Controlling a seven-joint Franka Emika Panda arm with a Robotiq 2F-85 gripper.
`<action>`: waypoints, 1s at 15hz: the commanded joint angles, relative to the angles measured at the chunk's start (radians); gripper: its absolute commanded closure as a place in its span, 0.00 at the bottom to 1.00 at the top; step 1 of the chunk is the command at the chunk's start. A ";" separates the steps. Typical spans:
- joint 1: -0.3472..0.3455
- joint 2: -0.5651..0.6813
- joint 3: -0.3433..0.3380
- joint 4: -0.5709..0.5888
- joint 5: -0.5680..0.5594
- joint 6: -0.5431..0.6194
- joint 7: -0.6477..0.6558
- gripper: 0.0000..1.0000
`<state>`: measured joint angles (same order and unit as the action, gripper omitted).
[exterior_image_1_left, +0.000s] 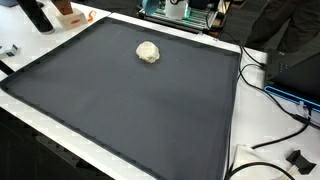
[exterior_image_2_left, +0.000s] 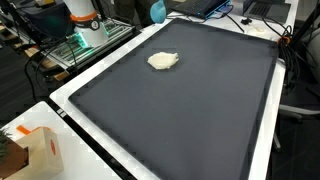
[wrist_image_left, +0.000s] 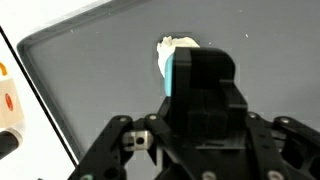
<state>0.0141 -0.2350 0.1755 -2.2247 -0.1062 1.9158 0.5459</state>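
A small crumpled white lump (exterior_image_1_left: 148, 52) lies on the far part of a large black mat (exterior_image_1_left: 130, 115); it shows in both exterior views (exterior_image_2_left: 163, 61). In the wrist view the lump (wrist_image_left: 172, 46) peeks out behind the black body of my gripper (wrist_image_left: 205, 130), which fills the lower middle. The gripper's side links are spread wide and a blue object is between them, so it is half open around it. Its fingertips are in the middle of the frame. The gripper is well away from the lump and holds the blue object. Only the arm's base (exterior_image_2_left: 85, 20) shows in an exterior view.
The mat lies on a white table (exterior_image_2_left: 80, 120). A white and orange box (exterior_image_2_left: 35, 150) stands at one corner. Cables (exterior_image_1_left: 270, 100) run along the table's side. A blue round object (exterior_image_2_left: 158, 10) is held up by my gripper, and electronics (exterior_image_1_left: 180, 8) sit past the far edge.
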 joint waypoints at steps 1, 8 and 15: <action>0.010 0.001 -0.009 0.002 -0.002 -0.002 0.001 0.50; -0.009 0.049 0.028 0.000 -0.238 0.012 0.390 0.75; 0.021 0.162 0.042 0.024 -0.534 -0.080 0.789 0.75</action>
<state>0.0157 -0.1273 0.2115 -2.2245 -0.5286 1.9053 1.1956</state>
